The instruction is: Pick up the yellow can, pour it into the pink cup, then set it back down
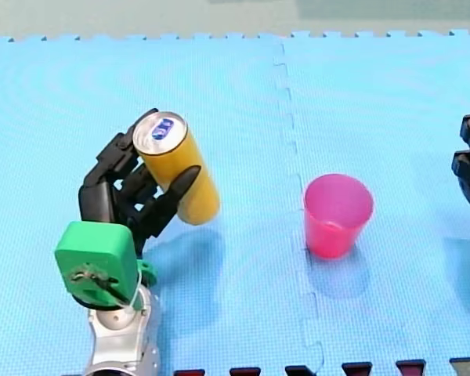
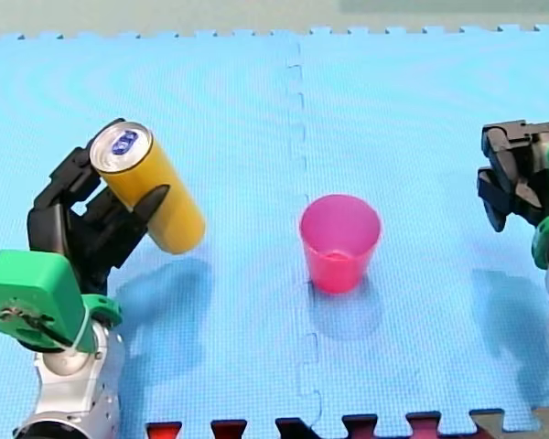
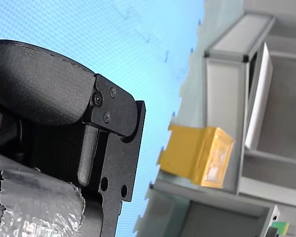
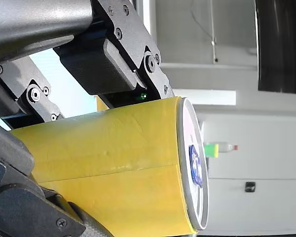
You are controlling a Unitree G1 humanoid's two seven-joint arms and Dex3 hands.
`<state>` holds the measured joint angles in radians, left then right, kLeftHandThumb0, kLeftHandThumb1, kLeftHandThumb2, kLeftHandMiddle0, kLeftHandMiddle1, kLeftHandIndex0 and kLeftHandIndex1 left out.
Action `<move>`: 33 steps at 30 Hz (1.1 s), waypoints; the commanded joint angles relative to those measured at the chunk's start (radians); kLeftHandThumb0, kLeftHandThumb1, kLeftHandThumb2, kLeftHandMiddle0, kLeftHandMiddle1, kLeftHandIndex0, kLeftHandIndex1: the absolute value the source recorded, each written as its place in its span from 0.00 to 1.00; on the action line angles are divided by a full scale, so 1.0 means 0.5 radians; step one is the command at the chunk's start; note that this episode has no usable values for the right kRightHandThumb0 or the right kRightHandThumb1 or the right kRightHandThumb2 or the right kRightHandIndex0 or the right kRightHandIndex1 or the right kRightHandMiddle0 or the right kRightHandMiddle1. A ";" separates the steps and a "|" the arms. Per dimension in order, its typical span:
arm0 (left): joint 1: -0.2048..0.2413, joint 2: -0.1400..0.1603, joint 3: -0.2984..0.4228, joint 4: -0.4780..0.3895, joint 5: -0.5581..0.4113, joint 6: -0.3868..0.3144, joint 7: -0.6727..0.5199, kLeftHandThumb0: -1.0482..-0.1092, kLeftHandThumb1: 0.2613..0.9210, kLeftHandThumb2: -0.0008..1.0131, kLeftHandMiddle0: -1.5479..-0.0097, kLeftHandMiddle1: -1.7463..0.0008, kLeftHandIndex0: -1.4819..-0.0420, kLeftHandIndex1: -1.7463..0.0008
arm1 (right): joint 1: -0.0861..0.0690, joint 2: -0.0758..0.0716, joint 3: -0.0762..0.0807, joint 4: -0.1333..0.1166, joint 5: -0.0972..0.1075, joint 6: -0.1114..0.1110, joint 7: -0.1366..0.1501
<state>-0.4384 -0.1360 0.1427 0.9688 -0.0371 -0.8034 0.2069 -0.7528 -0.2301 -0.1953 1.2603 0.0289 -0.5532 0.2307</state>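
Note:
My left hand (image 1: 145, 184) is shut on the yellow can (image 1: 176, 168) at the left of the blue mat. The can is off the mat, and its shadow lies beneath it. It is tilted, with its silver top leaning up and to the left, away from the pink cup (image 1: 337, 215). The second wrist view shows the can (image 4: 113, 163) close up between black fingers (image 4: 113, 64). The cup stands upright to the can's right, about a can's length away, just past the mat seam. My right hand (image 2: 512, 174) is at the far right edge, above the mat, and holds nothing.
Blue foam mat (image 1: 235, 102) covers the work surface, with a jigsaw seam (image 1: 290, 141) running down just left of the cup. Dark red and black tabs (image 1: 356, 368) line the near edge. Beyond the mat's edge stand a yellow box (image 3: 200, 155) and grey shelving (image 3: 227, 74).

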 commanded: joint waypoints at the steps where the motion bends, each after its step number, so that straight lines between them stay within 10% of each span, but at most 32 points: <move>1: 0.005 0.032 -0.027 -0.003 0.094 0.012 0.086 0.73 0.80 0.00 0.21 1.00 0.21 1.00 | -0.004 -0.008 -0.009 -0.010 0.012 0.014 0.004; 12: -0.015 0.181 -0.283 0.103 0.763 0.024 0.753 0.72 0.81 0.00 0.19 0.99 0.21 1.00 | -0.009 0.000 -0.010 -0.020 0.022 0.036 0.003; 33: -0.082 0.139 -0.405 0.278 0.747 0.017 0.859 0.73 0.83 0.00 0.19 1.00 0.20 1.00 | -0.019 0.007 -0.036 -0.039 0.053 0.067 0.004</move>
<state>-0.4691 -0.0654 -0.0608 1.1052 0.3454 -0.7831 0.6397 -0.7559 -0.2247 -0.2099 1.2447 0.0517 -0.5240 0.2329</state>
